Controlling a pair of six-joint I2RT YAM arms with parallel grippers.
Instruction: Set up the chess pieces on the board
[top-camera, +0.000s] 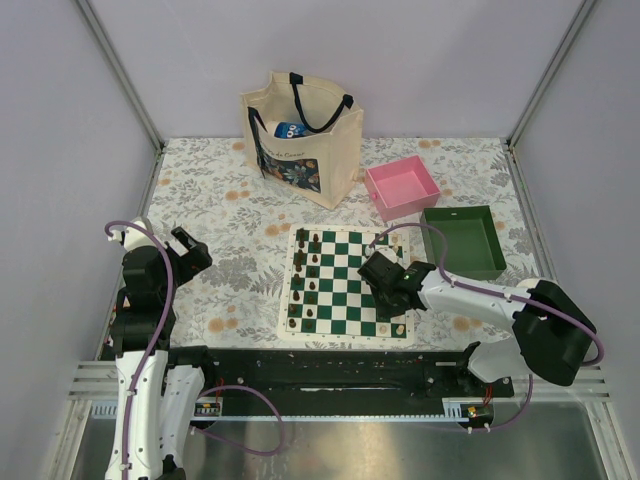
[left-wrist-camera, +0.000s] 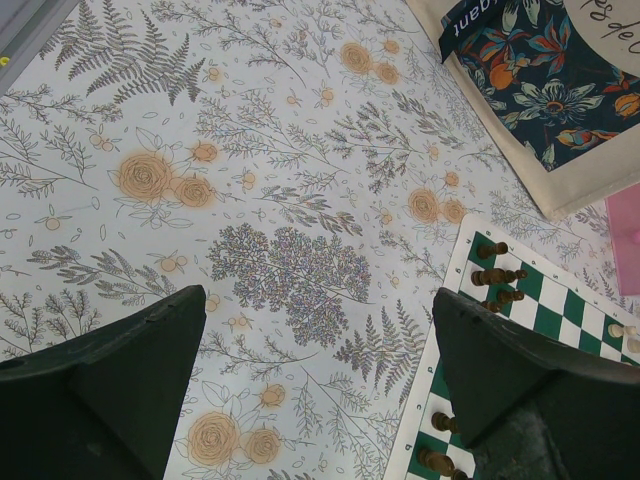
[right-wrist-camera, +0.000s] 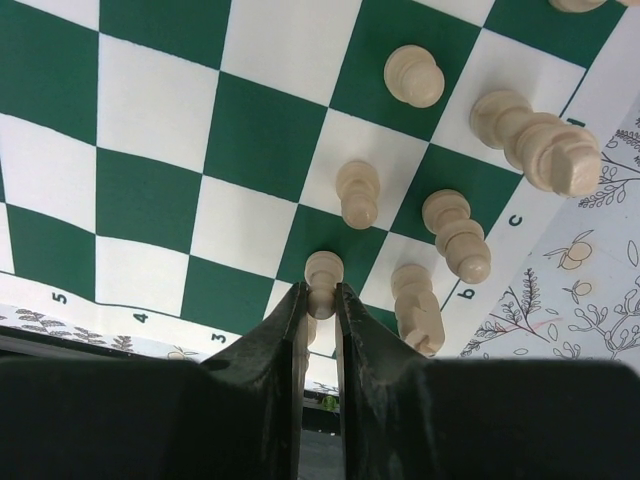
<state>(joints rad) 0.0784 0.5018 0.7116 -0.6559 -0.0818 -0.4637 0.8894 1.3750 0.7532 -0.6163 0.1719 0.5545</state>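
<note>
Cream pawn (right-wrist-camera: 323, 270) is at the near-right corner of the board (top-camera: 345, 290), over a sq in the second row in from the numbered white border. It is pinched at the neck by the right gripper (right-wrist-camera: 320, 292), whose 2 fingers are clamped on it from either side. Can't tell if its base touches the sq, since the fingers hide it. Around it stand more than 5 other cream pieces (right-wrist-camera: 358, 193), among them 2 pawns on their own sqs further in and 3 taller ones along the lettered edge, all upright and apart from each other. On the opposite side of the board, dark pieces (top-camera: 305, 280) stand in 2 files along the left edge; exact count too small to tell. The middle sqs are bare. The board lies flat on a floral tablecloth (top-camera: 230, 210), near the table's front edge, and the right arm reaches over it from the right. The left gripper (left-wrist-camera: 318, 300) hangs above the tablecloth well left of the board, fingers wide apart w/ nothing between them. Only the board's corner and a few dark pieces show at the right of its wrist view. Beyond the board, a green tray (top-camera: 460, 235) sits to the right, a pink tray (top-camera: 402, 185) just beside it further back, and a cream tote bag (top-camera: 300, 135) stands upright at the far side.
</note>
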